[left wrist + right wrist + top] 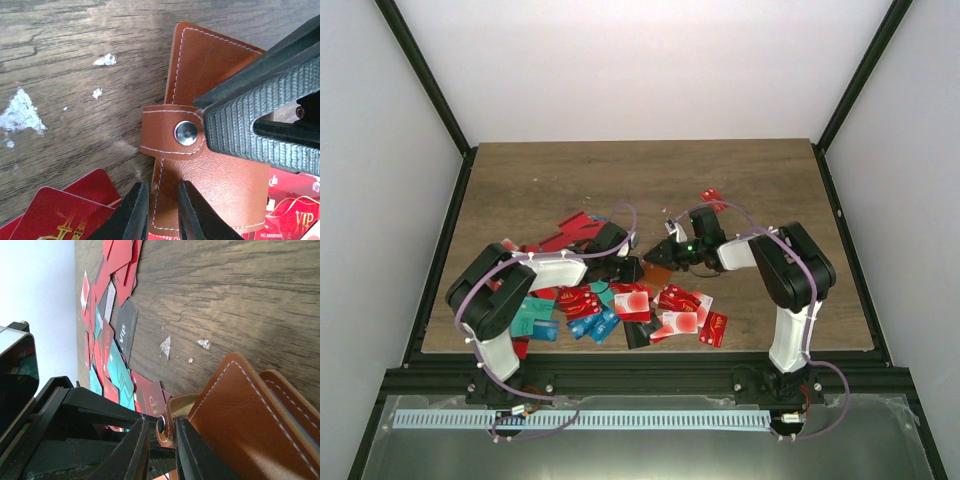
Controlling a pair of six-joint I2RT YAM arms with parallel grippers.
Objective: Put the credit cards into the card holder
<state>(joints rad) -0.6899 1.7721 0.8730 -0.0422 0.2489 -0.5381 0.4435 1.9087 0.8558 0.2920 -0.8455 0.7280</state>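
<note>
Grip status: the right gripper (pixel 162 429) is drawn narrow and clamps the snap strap (pixel 162 132) of the card holder (pixel 220 190). The holder's body therefore sits directly ahead of its fingers and appears tilted up from the table (pixel 75 75). The left gripper (pixel 162 187) is also nearly closed. The holder's stitched edge lies just beyond its fingertips, and we cannot tell whether they bear on the leather or hang above it. Red cards (pixel 55 215) lie flat beside and below the left gripper, some overlapping.

Handling assessment: we judge the holder light and pliable. The strap is likely to flex and twist under load, so it makes a poor handle for opening the pocket. We recommend a pinch across one stitched leaf, near the fold, with the opposite gripper steadying the other leaf. The cards look thin, stiff and smooth, and they sit flush on the wood. We advise taking one by a short edge where it overhangs a neighbour. A firm pinch is needed, as slipping is the main risk.
</note>
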